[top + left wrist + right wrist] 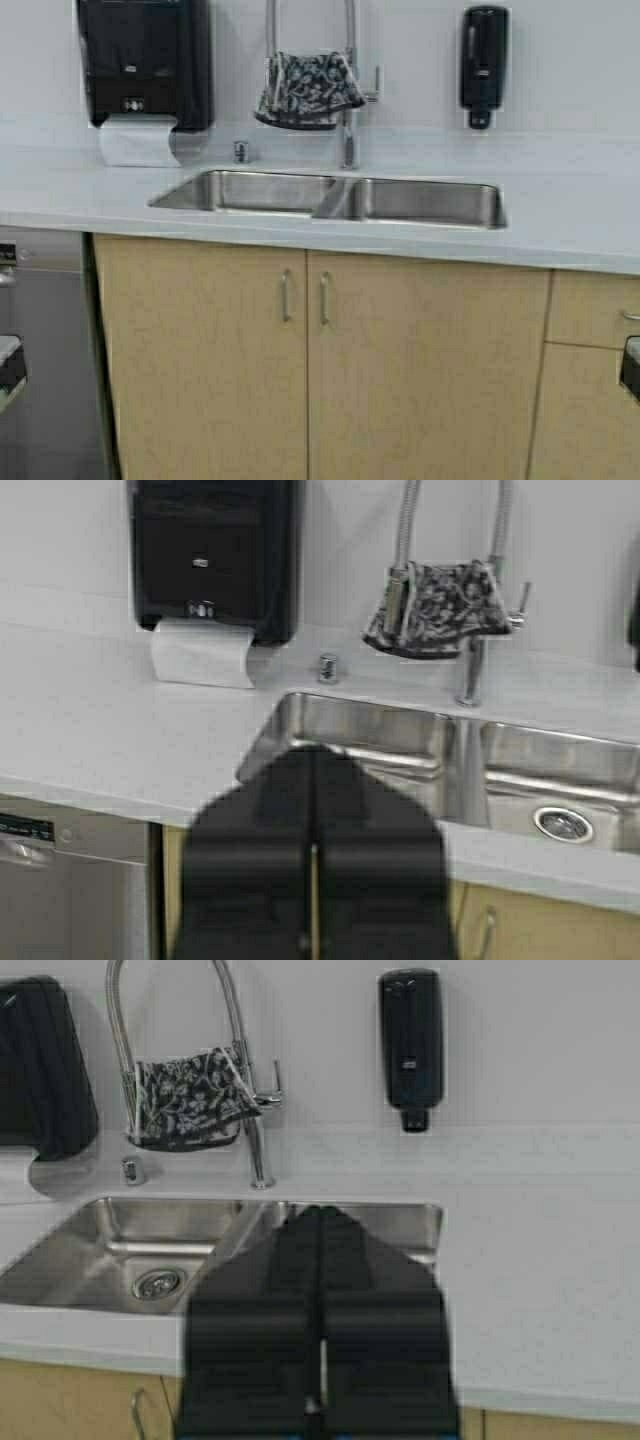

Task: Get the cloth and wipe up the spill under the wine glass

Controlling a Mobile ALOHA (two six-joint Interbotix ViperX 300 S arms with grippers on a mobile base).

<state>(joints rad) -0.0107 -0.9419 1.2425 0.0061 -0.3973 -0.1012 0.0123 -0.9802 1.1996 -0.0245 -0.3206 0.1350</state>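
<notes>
The cloth (306, 90), dark with a white floral pattern, hangs over the tall tap (349, 130) behind the sink; it also shows in the left wrist view (440, 608) and in the right wrist view (186, 1098). The wine glass and the spill are out of view. My left gripper (316, 752) is shut and empty, held in front of the counter edge, well short of the cloth. My right gripper (320, 1212) is shut and empty, also in front of the counter. In the high view only a bit of each arm shows at the lower side edges.
A double steel sink (330, 195) is set in the pale counter (560, 215). A black paper towel dispenser (145, 60) with white paper hangs on the wall at left, a black soap dispenser (484, 65) at right. Wooden cabinet doors (300, 360) stand below, a steel appliance (40, 340) at left.
</notes>
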